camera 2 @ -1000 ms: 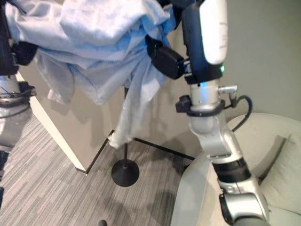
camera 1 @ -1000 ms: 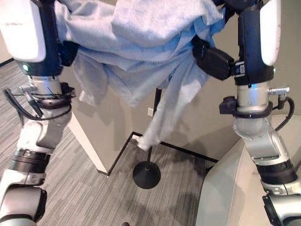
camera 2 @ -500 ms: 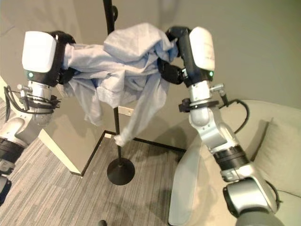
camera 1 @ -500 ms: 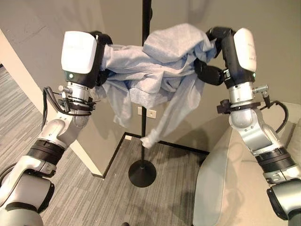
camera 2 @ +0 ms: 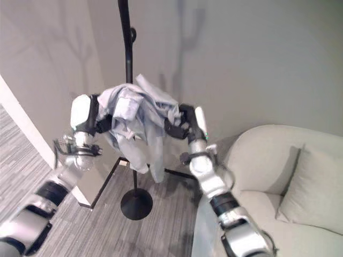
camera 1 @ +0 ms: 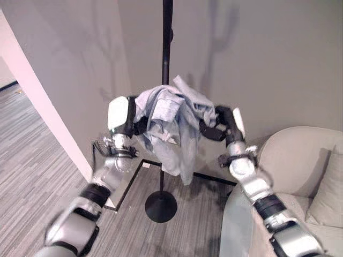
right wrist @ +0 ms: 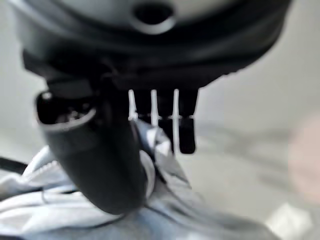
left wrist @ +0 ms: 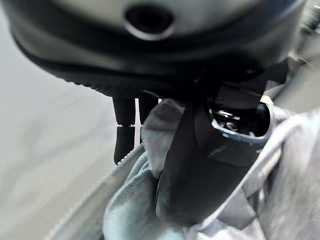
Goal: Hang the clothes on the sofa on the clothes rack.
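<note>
A light blue-grey garment (camera 1: 172, 120) hangs bunched between my two hands, up against the black pole of the clothes rack (camera 1: 166, 48), with one end trailing down. My left hand (camera 1: 135, 115) grips its left side. In the left wrist view the thumb (left wrist: 187, 165) presses the cloth (left wrist: 127, 210) against the fingers behind it. My right hand (camera 1: 212, 127) grips the right side, and in the right wrist view its thumb (right wrist: 102, 160) pinches the cloth (right wrist: 55, 212) the same way. The rack's round base (camera 1: 161, 206) stands on the floor below.
A beige sofa (camera 1: 297, 155) with a cushion (camera 1: 328, 194) stands at the right, close to my right arm. A protruding wall corner (camera 1: 51, 115) runs down the left. Grey walls close in behind the rack, and striped grey carpet (camera 1: 32, 144) covers the floor.
The camera has tilted up and the whole view has shifted. Both arms have stretched forward, carrying the garment from close to my head out to the rack's pole.
</note>
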`<state>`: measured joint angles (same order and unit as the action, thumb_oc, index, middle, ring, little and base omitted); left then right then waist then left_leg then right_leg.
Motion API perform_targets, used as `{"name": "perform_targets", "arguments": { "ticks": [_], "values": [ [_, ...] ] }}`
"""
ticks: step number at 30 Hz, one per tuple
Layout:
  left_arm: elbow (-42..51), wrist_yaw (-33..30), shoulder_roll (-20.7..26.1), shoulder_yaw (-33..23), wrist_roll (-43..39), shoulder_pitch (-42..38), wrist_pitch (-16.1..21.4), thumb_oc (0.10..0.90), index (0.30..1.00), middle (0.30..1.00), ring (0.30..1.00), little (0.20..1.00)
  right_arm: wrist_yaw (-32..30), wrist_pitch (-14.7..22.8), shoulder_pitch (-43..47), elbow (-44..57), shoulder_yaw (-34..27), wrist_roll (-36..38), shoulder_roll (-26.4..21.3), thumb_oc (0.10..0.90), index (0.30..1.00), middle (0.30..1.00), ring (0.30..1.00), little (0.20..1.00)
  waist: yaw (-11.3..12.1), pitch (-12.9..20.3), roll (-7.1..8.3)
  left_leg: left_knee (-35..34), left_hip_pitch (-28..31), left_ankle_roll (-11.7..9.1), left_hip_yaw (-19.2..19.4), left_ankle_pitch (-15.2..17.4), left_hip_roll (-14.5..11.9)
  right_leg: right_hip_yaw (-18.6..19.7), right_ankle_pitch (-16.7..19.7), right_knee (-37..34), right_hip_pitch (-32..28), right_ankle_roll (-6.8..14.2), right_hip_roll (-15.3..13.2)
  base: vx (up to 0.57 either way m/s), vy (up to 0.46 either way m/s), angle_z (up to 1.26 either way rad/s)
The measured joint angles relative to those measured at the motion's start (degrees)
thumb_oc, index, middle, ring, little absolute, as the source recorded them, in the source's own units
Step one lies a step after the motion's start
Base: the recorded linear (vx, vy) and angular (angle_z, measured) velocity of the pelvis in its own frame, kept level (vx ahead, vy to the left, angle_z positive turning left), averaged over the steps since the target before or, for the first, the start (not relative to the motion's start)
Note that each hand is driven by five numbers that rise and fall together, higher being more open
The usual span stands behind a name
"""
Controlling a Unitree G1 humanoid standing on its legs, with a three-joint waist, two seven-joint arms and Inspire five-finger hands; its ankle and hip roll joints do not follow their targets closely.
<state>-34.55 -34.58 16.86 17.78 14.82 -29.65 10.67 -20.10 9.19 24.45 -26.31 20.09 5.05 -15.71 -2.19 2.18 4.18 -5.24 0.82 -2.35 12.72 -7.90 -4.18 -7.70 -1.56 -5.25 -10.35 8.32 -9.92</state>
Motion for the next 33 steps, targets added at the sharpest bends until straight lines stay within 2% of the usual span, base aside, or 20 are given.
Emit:
{"name": "perform_targets", "arguments": {
  "ticks": [1,2,4,5,6,7,11,16,20,25,27,29,30,31,33],
  "values": [
    [2.5,0.3,-1.8,-1.0,-2.9,2.5,0.4,0.4,0.3,0.3,0.3,0.3,0.5,-0.7,-2.5,1.8,0.8,2.3,1.5,0.8,0.9,0.9,0.9,0.9,0.0,0.1,-0.36,0.0,-0.1,-0.1,-0.2,-0.1,-0.3,0.0,0.0,0.0,0.1,0.0,0.2,-0.02,-0.033,0.01],
    [10.8,0.2,-6.6,-5.3,-7.9,10.8,0.8,0.4,0.3,0.3,0.3,0.3,1.3,-0.8,-12.8,13.9,2.0,6.1,3.1,0.8,0.9,0.9,0.9,0.9,-0.1,0.4,-1.24,-0.2,-0.2,-0.1,-0.1,-0.1,-0.4,0.1,0.0,0.0,0.2,0.0,0.1,-0.03,-0.033,-0.02],
    [10.6,0.4,-6.3,-5.4,-8.3,11.4,1.0,0.4,0.3,0.3,0.3,0.3,2.5,-1.0,-14.6,15.6,3.6,6.8,1.5,0.8,0.9,0.9,0.9,0.9,-0.2,0.5,-1.46,-0.2,-0.1,-0.2,0.0,-0.1,-0.5,0.1,0.0,0.0,0.1,0.0,0.2,0.0,0.0,0.0],
    [10.7,0.5,-5.7,-5.3,-8.9,11.2,1.0,0.433,0.349,0.349,0.349,0.349,3.4,-0.9,-15.4,16.5,3.6,7.2,0.1,0.8,0.9,0.9,0.9,0.9,-0.2,0.5,-1.47,-0.2,-0.1,-0.2,0.0,-0.2,-0.5,0.1,0.0,0.0,0.1,0.0,0.2,0.0,0.0,0.0],
    [10.6,0.5,-4.1,-5.3,-10.4,11.2,1.0,0.678,0.716,0.716,0.716,0.716,4.2,-0.8,-16.7,17.8,3.6,7.5,-2.1,0.8,0.9,0.9,0.9,0.9,-0.1,0.5,-1.5,-0.2,0.0,-0.2,0.0,-0.2,-0.6,0.1,0.0,0.0,0.0,0.0,0.2,0.0,0.0,0.0],
    [10.1,0.5,-1.3,-5.4,-10.8,11.2,0.9,0.8,0.9,0.9,0.9,0.9,5.2,-0.7,-17.4,17.6,3.5,7.6,-4.8,0.8,0.9,0.9,0.9,0.9,-0.4,0.4,-1.66,-0.3,0.0,-0.2,0.1,-0.2,-0.6,0.1,0.1,0.0,0.1,-0.1,0.3,-0.03,-0.024,-0.03],
    [9.3,0.5,0.3,-7.8,-13.7,13.5,0.2,0.8,0.9,0.9,0.9,0.9,5.7,-1.4,-20.9,17.5,1.2,7.6,-9.1,0.8,0.9,0.9,0.9,0.9,-0.7,0.2,-1.91,-0.2,0.0,-0.3,0.3,-0.3,-0.7,0.0,0.1,0.0,0.1,-0.1,0.3,-0.01,-0.005,-0.02],
    [7.6,0.6,0.2,-8.0,-15.1,17.3,-0.6,0.8,0.9,0.9,0.9,0.9,5.6,-1.4,-21.2,18.6,-2.8,6.7,-8.9,0.8,0.9,0.9,0.9,0.9,-1.5,-0.2,-1.89,-0.1,0.0,-0.3,0.3,-0.3,-0.8,0.0,0.1,0.0,0.2,-0.1,0.4,-0.01,0.0,0.0],
    [7.4,0.5,-0.8,-10.4,-18.9,21.0,-2.1,0.8,0.9,0.9,0.9,0.9,4.4,-1.3,-22.0,20.8,-6.7,5.7,-8.9,0.8,0.9,0.9,0.9,0.9,-1.8,-1.8,-1.62,-0.2,0.0,-0.4,0.4,-0.3,-0.9,0.1,0.1,0.0,0.2,-0.1,0.5,-0.01,-0.003,0.0],
    [8.3,0.0,-1.8,-13.5,-19.5,25.6,-1.9,0.8,0.9,0.9,0.9,0.9,4.0,-1.3,-28.1,20.6,-8.5,1.5,-8.7,0.8,0.9,0.9,0.9,0.9,-1.1,-2.6,-0.73,0.0,0.1,-0.5,0.3,-0.3,-1.0,0.1,0.1,0.0,0.1,-0.1,0.5,-0.04,-0.027,0.02],
    [8.9,0.1,-2.8,-13.5,-22.8,26.8,0.9,0.8,0.9,0.9,0.9,0.9,3.4,-1.2,-28.7,19.0,-8.1,0.4,-6.8,0.8,0.9,0.9,0.9,0.9,-1.4,-2.7,-0.57,0.0,0.1,-0.6,0.2,-0.4,-1.0,0.0,0.2,0.0,0.1,-0.2,0.6,-0.06,-0.021,-0.01],
    [10.9,3.6,-5.5,-13.0,-29.8,32.9,4.2,0.8,0.9,0.9,0.9,0.9,2.4,-0.7,-29.1,12.4,-8.2,0.5,-2.7,0.8,0.9,0.9,0.9,0.9,-1.4,-2.6,-0.6,-0.2,0.2,-0.6,0.2,-0.4,-1.0,0.0,0.1,0.0,0.0,-0.2,0.7,-0.05,0.007,0.01],
    [5.6,8.9,-6.8,-10.6,-37.9,36.5,4.6,0.8,0.9,0.9,0.9,0.9,0.9,-0.6,-29.1,3.2,-8.5,4.7,2.6,0.8,0.9,0.9,0.9,0.9,-0.5,-2.8,-1.14,-0.2,0.0,-0.6,0.1,-0.4,-1.0,0.0,0.1,0.0,0.1,-0.2,0.7,-0.05,0.014,0.03],
    [0.6,11.9,-8.2,-9.4,-41.5,38.0,4.2,0.8,0.9,0.9,0.9,0.9,0.4,-0.8,-29.7,-1.5,-9.6,7.6,5.7,0.8,0.9,0.9,0.9,0.9,-0.1,-2.9,-1.5,-0.2,-0.1,-0.6,0.0,-0.4,-1.1,0.0,0.0,0.0,0.2,-0.2,0.7,-0.04,0.011,0.05],
    [-9.2,16.1,-9.9,-9.5,-47.0,38.4,2.4,0.8,0.9,0.9,0.9,0.9,0.4,-1.5,-30.8,-8.0,-10.1,12.9,8.7,0.8,0.9,0.9,0.9,0.9,0.0,-2.8,-1.94,-0.1,-0.3,-0.6,-0.3,-0.4,-0.8,-0.2,-0.1,0.0,0.1,-0.2,0.8,-0.02,0.002,0.09]
  ]
}}
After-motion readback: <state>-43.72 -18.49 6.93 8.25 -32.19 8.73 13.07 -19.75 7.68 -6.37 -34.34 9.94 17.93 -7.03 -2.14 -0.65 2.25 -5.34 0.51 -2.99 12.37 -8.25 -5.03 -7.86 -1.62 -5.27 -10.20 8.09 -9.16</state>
